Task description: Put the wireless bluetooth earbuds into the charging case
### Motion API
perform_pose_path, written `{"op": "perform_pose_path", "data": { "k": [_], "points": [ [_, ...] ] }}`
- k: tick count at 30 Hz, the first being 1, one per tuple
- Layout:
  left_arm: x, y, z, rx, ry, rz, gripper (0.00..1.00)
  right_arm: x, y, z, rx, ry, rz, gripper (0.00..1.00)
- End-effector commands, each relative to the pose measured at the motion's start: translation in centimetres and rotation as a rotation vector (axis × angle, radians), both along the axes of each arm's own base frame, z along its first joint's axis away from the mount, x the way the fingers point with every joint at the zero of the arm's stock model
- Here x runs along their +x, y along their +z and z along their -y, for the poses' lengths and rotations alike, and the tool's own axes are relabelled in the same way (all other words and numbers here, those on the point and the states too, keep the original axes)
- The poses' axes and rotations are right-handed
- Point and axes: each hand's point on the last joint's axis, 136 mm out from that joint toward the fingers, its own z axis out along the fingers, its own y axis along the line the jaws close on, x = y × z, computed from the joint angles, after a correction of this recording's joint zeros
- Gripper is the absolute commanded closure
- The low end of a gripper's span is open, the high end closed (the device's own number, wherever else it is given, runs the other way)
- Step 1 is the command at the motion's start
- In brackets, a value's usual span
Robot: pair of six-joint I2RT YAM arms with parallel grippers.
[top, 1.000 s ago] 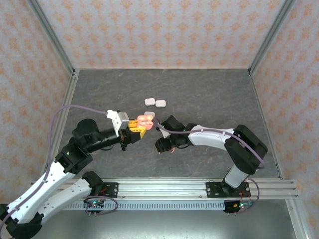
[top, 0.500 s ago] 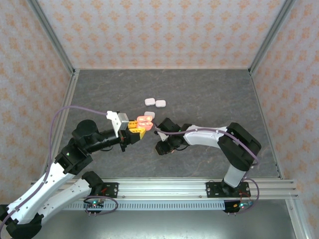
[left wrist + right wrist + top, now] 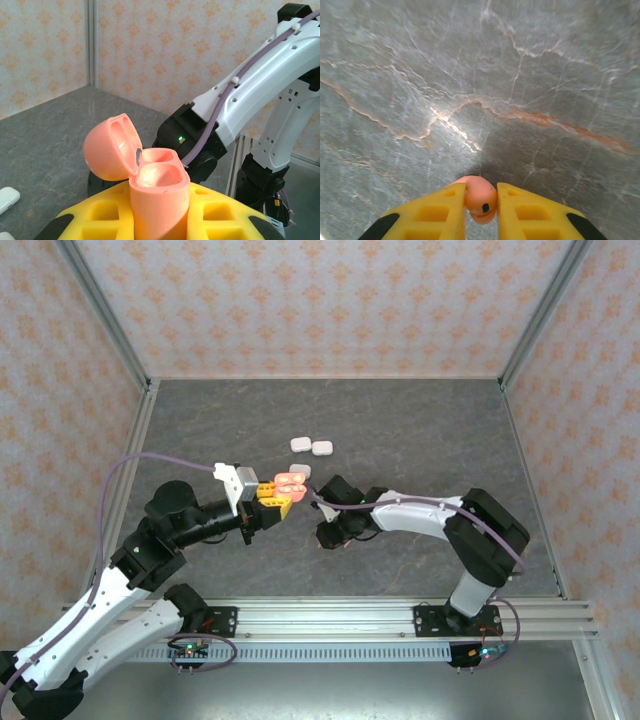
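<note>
While pinching the tiny coral-pink plastic earbud [image 3: 480, 199] between the yellow right fingers [image 3: 447, 212], right down at the grey veined stone counter [image 3: 520, 75], check the grip first: caught at the rounded head, stem hidden, so cannot tell how it is turned. Lift straight up, slowly, without squeezing harder. Look across to the coral-pink rounded plastic charging case [image 3: 160, 187], clamped upright between the yellow left fingers [image 3: 105, 220], apparently raised off the counter just beside the white right arm [image 3: 420, 512], hinged lid [image 3: 110, 147] thrown back, both wells bare. Carry the earbud above the nearer well, turn the wrist to point the stem down, and lower gently; judging by the small pocket, expect a jam from any tilt. Hold the case steady and level meanwhile. Release only once seated. Steer wide of the small white rounded cases [image 3: 301, 444] lying farther back on the counter.
</note>
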Motion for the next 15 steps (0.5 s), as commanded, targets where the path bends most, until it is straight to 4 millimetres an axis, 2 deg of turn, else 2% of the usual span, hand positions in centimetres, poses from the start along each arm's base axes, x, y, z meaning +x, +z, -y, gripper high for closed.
{"op": "perform_pose_path", "data": {
  "k": [1, 6, 15],
  "points": [
    [0.0, -0.1, -0.1, 0.005, 0.008, 0.016, 0.95, 1.3, 3.8, 0.4, 0.028, -0.013, 0.131, 0.8],
    [0.3, -0.7, 0.2, 0.003, 0.008, -0.004, 0.96, 2.5, 9.0, 1.4, 0.077, -0.05, 0.287, 0.8],
    [1.4, -1.4, 1.2, -0.014, 0.003, -0.035, 0.96, 3.7, 20.2, 4.7, 0.189, -0.102, 0.637, 0.8]
  ]
}}
